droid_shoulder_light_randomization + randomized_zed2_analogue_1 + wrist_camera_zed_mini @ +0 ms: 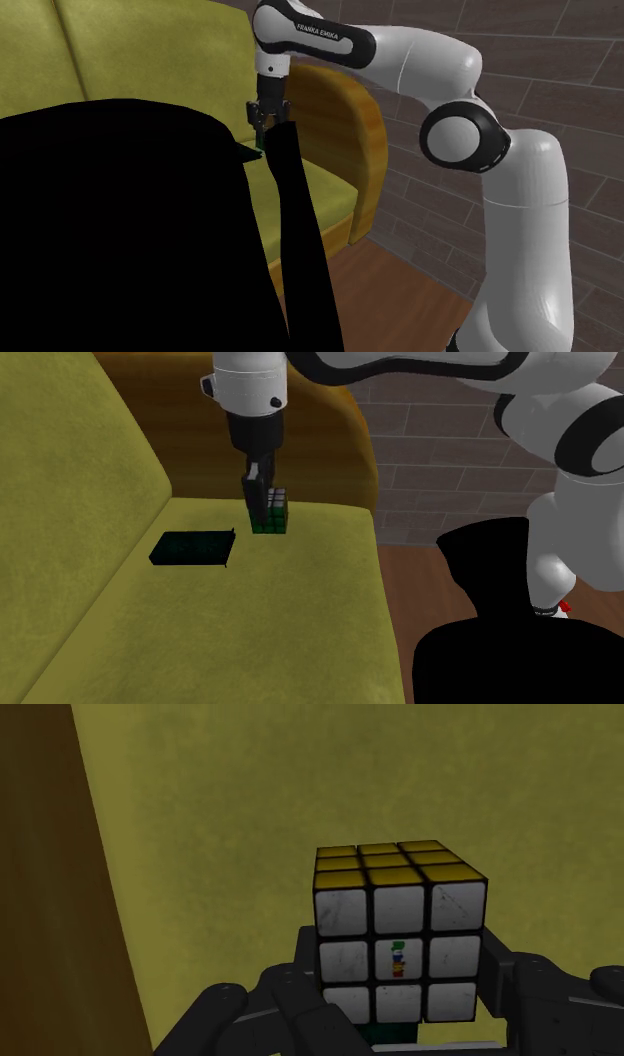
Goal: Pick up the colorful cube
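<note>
Now | pincer (pixel 260 512) closed on colorful cube (pixel 400 934), sofa seat (pixel 250 632) | lift straight up, firm squeeze, well clear of flat dark box (pixel 192 549).

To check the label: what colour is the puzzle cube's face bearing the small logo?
White, on the black-framed stickered puzzle cube; clearest in the wrist view.

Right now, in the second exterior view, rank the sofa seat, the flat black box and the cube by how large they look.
1. sofa seat, by far the largest.
2. flat black box.
3. cube, smallest; it sits slightly farther back, so its true size against the box is unsure.
</note>
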